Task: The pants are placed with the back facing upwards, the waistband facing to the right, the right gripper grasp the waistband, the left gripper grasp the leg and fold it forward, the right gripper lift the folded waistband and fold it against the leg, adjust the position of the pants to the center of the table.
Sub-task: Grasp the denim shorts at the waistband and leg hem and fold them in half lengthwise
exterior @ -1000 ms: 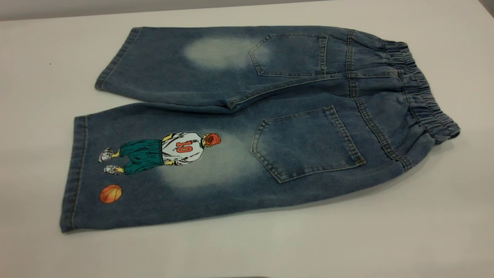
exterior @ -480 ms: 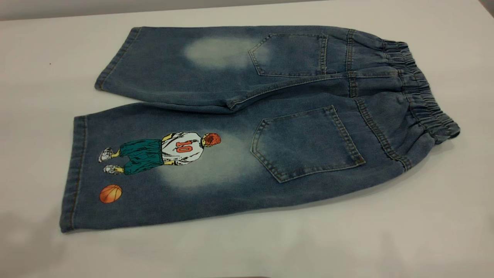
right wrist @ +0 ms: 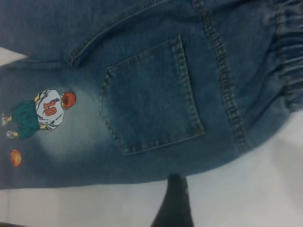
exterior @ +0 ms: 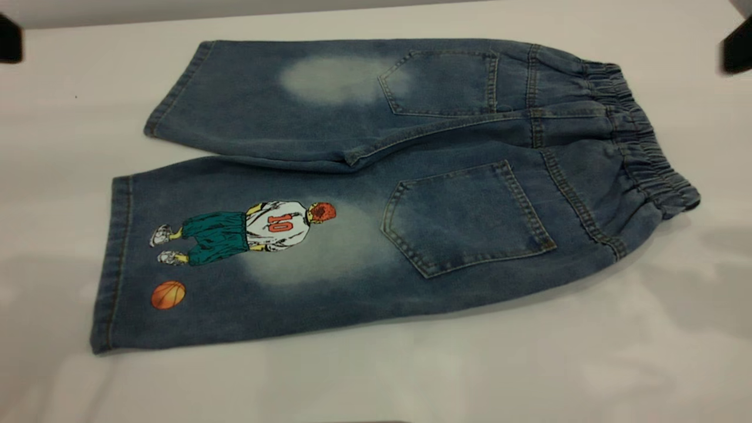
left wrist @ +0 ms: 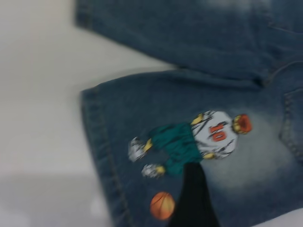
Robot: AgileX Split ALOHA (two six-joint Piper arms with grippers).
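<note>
Exterior view shows the short blue washed-denim pants [exterior: 376, 182] lying flat and unfolded, back side up, on the large smooth white table [exterior: 617, 364]. Their two stitched back pockets [exterior: 467, 217] face upward. The dark, gathered elastic waistband [exterior: 643, 141] forms the wide end of the pants, and both legs run away from it toward the opposite end. The leg with the printed player in a white number 10 jersey and green shorts [exterior: 235, 258] lies on the near side of the pants, with an orange printed basketball [exterior: 168, 294] close to its hem. The plain leg with only a pale faded patch [exterior: 282, 94] lies on the far side, its inner edge touching the printed leg near the crotch seam.

A dark piece of the left gripper [exterior: 10, 38] shows well away from the plain leg's hem, off the cloth. A dark piece of the right gripper [exterior: 737, 50] shows beyond the waistband, also off the cloth. Each wrist view shows only one dark finger of its own gripper above the denim, so I cannot tell whether either gripper's fingers are apart or together. Neither touches the pants.
</note>
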